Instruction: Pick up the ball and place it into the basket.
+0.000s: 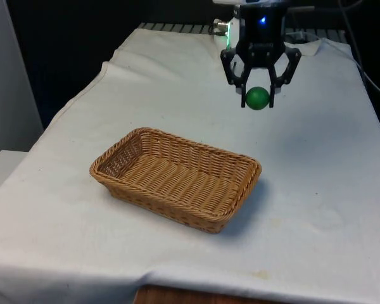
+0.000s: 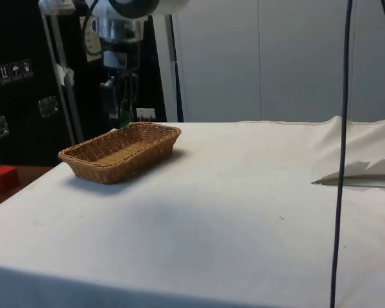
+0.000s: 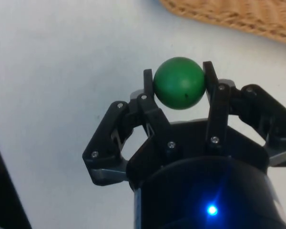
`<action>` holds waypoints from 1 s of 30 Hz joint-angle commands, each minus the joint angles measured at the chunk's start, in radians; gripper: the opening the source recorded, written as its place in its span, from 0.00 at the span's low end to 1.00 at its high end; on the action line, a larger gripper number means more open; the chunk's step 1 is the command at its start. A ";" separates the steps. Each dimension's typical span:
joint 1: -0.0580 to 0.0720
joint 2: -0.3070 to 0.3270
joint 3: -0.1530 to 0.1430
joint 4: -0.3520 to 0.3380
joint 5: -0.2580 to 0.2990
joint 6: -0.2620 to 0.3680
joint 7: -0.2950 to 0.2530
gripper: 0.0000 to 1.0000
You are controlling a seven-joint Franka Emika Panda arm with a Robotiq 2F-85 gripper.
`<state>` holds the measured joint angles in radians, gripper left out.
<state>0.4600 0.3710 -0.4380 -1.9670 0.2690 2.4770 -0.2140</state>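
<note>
A black gripper (image 1: 258,95) pinches a smooth green ball (image 1: 258,97) between closed fingertips, held above the white cloth (image 1: 329,158) beyond the woven basket (image 1: 114,161). The wrist view reveals both fingers (image 3: 148,86) pressing the ball's sides.

Robotics lab, white-clothed table (image 2: 244,192), dark cabinets (image 2: 19,83), hanging cable (image 2: 343,128), black curtains (image 1: 114,38)

The front view looks from above along the table with the white cloth (image 1: 329,209), from fairly near. The side view looks low across the same cloth (image 2: 244,192), further away. Both share the woven brown wicker basket (image 1: 177,177) (image 2: 119,152). The wrist view looks down closely, catching the basket's edge (image 3: 238,16).
</note>
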 commanded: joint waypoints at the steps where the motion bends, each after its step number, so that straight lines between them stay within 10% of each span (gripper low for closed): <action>1: -0.002 0.010 -0.002 0.010 0.001 0.000 -0.003 0.01; 21: -0.049 0.209 -0.047 0.168 0.111 0.001 -0.094 0.01; 30: -0.048 0.267 -0.082 0.215 0.142 -0.001 -0.114 0.01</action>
<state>0.4120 0.6380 -0.5200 -1.7520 0.4110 2.4760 -0.3280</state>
